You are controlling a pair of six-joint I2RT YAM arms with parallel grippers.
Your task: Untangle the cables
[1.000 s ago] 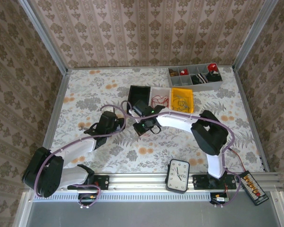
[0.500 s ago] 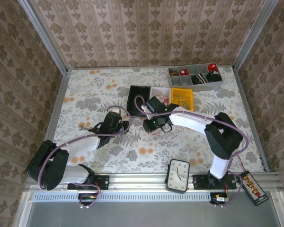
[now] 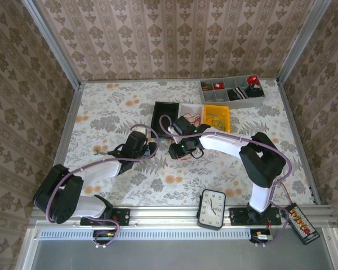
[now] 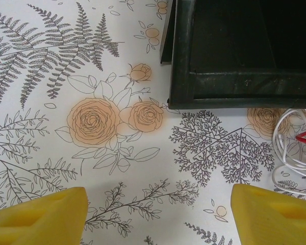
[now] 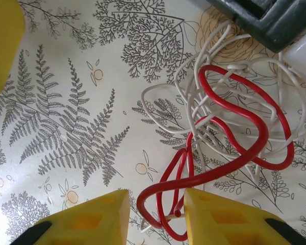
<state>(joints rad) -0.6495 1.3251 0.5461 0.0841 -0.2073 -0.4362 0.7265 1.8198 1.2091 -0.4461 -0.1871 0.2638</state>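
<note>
Top view: left tool [image 3: 152, 147] and right tool [image 3: 179, 152] close together mid-tabletop [image 3: 101, 101], just short of black bin [image 3: 164, 115].

Left wrist: left tool jaws spread wide, bare tabletop between. Whitish cables [image 4: 290, 153] at right edge, on tabletop near bin corner.

Right wrist: red and whitish cables tangled on tabletop beside bin. Right tool jaws slightly parted; red loop lies in gap, not pinched.

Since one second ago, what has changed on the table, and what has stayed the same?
The right gripper shifted rightward and parted its jaws; a red cable loop lies between them. The left gripper edged slightly right, open and empty. The black bin and clock stayed put.
</note>
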